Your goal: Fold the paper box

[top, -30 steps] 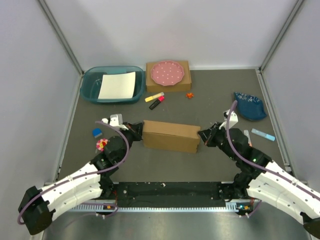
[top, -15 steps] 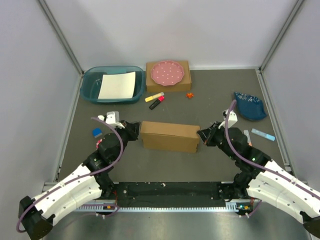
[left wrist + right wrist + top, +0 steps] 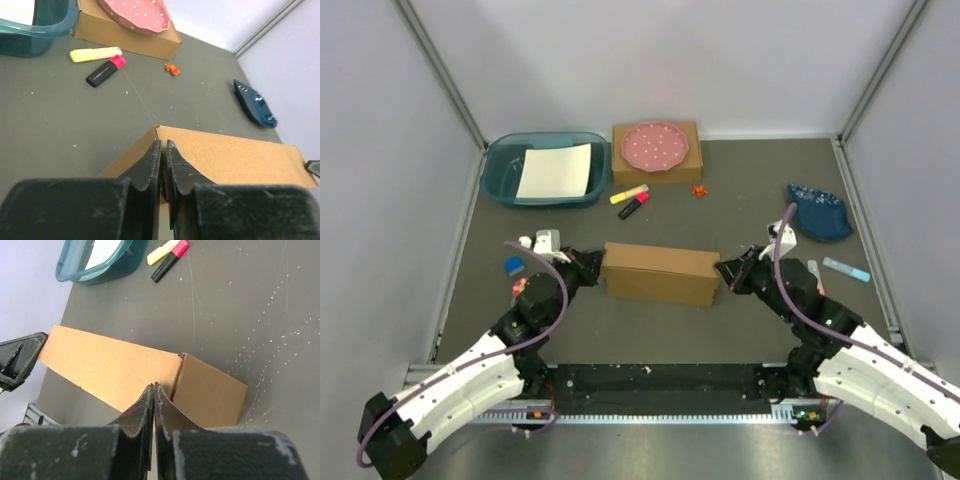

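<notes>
Top external, arms bent inward; left gripper [image 3: 591, 263], right gripper [image 3: 723, 270] flank paper box [image 3: 660, 272]

Grey table [image 3: 750, 190], paper box [image 3: 660, 272] at centre, teal tub [image 3: 496, 180], smaller box [image 3: 655, 177], yellow highlighter [image 3: 628, 193], blue dish [image 3: 820, 212]

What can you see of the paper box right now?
The paper box is plain brown corrugated cardboard with no print, folded into a long, low block that looks closed on top. It lies flat mid-table, long side across and slightly skewed. The right wrist view shows a seam near its right end. The left claw, fingers nearly together, meets its left end corner. The shut right claw meets its right end.
</notes>
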Action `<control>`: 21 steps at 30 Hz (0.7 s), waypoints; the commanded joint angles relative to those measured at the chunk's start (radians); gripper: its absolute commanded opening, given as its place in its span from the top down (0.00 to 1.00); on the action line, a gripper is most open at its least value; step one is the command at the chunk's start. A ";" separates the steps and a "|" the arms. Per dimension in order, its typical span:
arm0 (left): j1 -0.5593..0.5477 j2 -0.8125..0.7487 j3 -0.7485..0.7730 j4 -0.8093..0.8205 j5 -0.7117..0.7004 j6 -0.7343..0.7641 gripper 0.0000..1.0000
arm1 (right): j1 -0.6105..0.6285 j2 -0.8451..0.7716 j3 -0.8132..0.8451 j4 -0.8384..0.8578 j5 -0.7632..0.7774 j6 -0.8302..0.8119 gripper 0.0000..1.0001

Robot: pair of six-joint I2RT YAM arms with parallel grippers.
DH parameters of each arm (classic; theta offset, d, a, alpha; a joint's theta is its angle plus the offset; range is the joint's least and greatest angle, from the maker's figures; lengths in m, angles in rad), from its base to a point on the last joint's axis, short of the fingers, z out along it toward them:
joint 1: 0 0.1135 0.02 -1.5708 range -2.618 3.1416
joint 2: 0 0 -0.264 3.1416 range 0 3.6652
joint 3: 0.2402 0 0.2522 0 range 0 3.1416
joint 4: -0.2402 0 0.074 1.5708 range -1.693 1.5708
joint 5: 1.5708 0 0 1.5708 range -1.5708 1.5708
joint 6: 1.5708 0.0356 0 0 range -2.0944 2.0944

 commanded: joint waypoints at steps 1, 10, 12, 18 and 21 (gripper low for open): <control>-0.038 -0.059 -0.132 -0.101 0.176 -0.084 0.92 | 0.006 -0.038 -0.087 -0.231 -0.083 -0.007 1.00; -0.072 -0.501 -0.140 -0.421 0.092 -0.075 0.86 | 0.008 -0.299 -0.095 -0.361 -0.121 0.010 0.79; -0.072 -0.567 -0.124 -0.423 0.011 -0.069 0.68 | 0.006 -0.311 -0.073 -0.363 -0.088 0.022 0.64; -0.072 -0.466 -0.042 -0.401 -0.049 -0.055 0.51 | 0.006 -0.213 0.017 -0.349 -0.041 0.007 0.52; -0.072 -0.402 -0.020 -0.386 -0.045 -0.067 0.52 | 0.008 -0.206 0.029 -0.343 -0.038 -0.005 0.52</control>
